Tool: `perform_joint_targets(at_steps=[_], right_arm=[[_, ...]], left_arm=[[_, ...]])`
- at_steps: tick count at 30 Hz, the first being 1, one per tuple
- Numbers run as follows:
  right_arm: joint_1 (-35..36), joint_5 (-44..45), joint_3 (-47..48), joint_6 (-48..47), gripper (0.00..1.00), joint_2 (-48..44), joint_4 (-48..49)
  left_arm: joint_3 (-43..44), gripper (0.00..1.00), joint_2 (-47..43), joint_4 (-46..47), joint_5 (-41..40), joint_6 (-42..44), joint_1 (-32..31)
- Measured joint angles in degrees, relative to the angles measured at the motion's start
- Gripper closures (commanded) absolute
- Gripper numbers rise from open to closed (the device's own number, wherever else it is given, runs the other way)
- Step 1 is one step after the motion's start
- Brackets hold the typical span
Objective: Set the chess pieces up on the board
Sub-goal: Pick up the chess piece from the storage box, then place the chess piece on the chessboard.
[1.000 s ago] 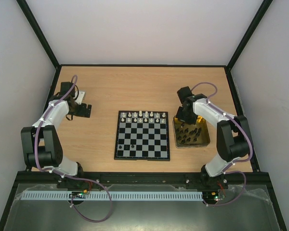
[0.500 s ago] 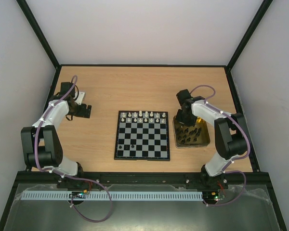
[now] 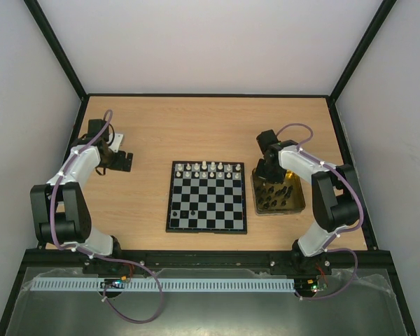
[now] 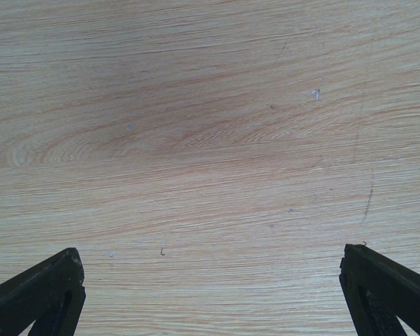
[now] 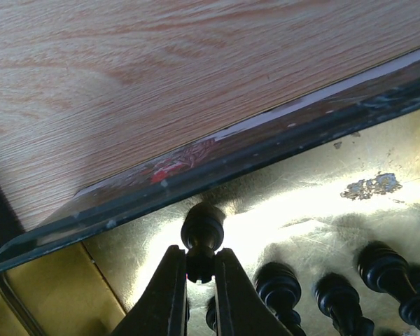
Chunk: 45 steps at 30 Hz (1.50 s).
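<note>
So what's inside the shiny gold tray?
Inside the gold tray stand black chess pieces. The right tool pinches one black piece by the rim. From above, the right arm hides the tray's far corner.

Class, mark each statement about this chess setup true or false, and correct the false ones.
1. The right tool is shut on a black piece in the gold tray. True.
2. The left tool holds a white piece. False: it is open above the table, holding nothing.
3. White pieces stand along the far edge of the board. True.
4. The gold tray lies on the left arm's side of the board. False: it lies on the right arm's side.
5. No black pieces stand on the board. False: two black pieces stand near its near left corner.
</note>
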Motion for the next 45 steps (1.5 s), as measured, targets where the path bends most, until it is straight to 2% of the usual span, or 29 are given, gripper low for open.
perform_joint_targets(at_steps=[15, 22, 28, 35, 39, 45], right_arm=[[0.0, 2.47, 2.67, -2.38, 0.98, -2.91, -4.5], [1.16, 3.82, 7.96, -3.28, 0.98, -4.98, -9.18], [9.01, 4.81, 15.23, -2.71, 0.98, -5.4, -12.92], [22.34, 4.72, 21.53, 1.27, 0.98, -4.59, -16.48], [30.95, 4.79, 25.99, 3.91, 0.98, -1.38, -17.77], [40.09, 4.0, 33.11, 6.47, 0.98, 6.1, -18.86]], left_arm=[[0.02, 0.01, 0.0, 0.0, 0.09, -0.02, -0.09], [0.02, 0.01, 0.0, 0.02, 0.09, -0.04, -0.72], [0.02, 0.01, -0.02, 0.0, 0.11, -0.35, -1.42], [0.02, 0.01, -0.52, 0.04, 0.31, -0.68, -1.9], [0.0, 0.01, -0.79, 0.07, 0.28, -0.72, -1.92], [-0.07, 0.01, -1.55, 0.44, 0.28, -0.74, -1.92]])
